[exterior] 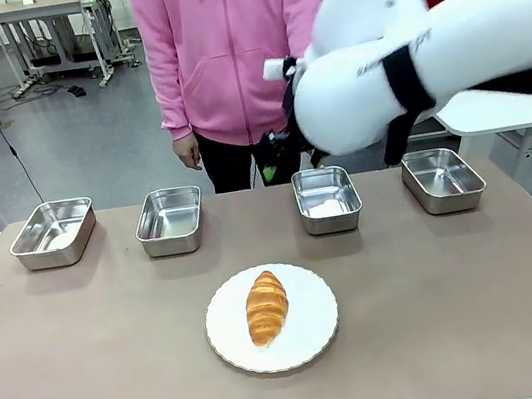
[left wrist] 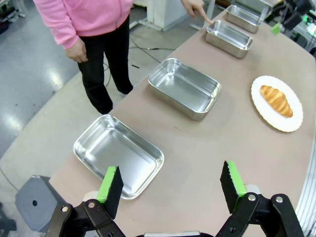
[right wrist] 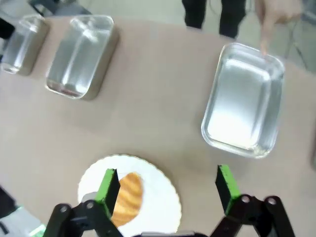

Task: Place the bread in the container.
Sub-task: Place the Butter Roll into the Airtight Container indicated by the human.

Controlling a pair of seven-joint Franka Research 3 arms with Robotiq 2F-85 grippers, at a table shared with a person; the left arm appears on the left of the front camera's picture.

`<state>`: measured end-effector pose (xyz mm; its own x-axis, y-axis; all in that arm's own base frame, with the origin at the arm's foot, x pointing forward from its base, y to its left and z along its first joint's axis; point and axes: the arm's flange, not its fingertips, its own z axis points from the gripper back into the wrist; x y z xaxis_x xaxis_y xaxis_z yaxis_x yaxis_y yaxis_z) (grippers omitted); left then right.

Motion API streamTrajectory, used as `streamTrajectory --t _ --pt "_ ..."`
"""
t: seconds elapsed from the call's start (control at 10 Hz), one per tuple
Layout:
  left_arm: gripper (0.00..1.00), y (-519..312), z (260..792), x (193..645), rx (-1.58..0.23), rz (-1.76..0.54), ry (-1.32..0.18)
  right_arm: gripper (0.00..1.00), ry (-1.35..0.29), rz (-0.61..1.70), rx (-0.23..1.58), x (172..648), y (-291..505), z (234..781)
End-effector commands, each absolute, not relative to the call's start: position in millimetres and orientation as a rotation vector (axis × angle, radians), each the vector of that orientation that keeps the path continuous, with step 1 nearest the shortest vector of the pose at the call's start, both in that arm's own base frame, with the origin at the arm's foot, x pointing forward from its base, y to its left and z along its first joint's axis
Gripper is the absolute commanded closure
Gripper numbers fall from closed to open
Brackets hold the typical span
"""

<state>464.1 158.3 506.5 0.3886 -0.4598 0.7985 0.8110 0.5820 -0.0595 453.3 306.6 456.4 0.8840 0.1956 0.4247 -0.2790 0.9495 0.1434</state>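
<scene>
my right gripper (right wrist: 167, 193) hangs over the table with its jaws spread wide and nothing between them. my left gripper (left wrist: 170, 185) is just as open and empty, above the end pan of the row.

the bread (exterior: 266, 307) lies lengthwise on a white plate (exterior: 221, 333). the person's hand (left wrist: 196, 7) points at the rim of one pan, so i take that as the container (exterior: 330, 222). it sits at about one o'clock from the plate, between lookalike pans (exterior: 170, 220).

in my right wrist view the roll sits at seven o'clock, under one pad, so i judge i should shift to centre on it. then i should close across its thick middle, not the tapered ends, and gently, since it looks soft. i would lift clear of the plate's rim and lower inside the pan's walls before letting go.

dark print on my right arm's casing is too blurred to read. i see no labels on the pans or the plate.
</scene>
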Motion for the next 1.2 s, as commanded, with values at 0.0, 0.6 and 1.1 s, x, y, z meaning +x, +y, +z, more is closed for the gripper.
streamTrajectory --t 0.0,0.6,1.1 --pt "0.0 158 508 463 -0.485 -0.853 -0.829 0.0 -0.296 0.152 0.18 457 363 453" --pt "0.0 158 508 463 -0.485 -0.853 -0.829 0.0 -0.298 0.169 0.17 443 350 434" --pt "0.0 158 508 463 -0.485 -0.853 -0.829 0.0 -0.239 0.064 0.178 429 364 420"
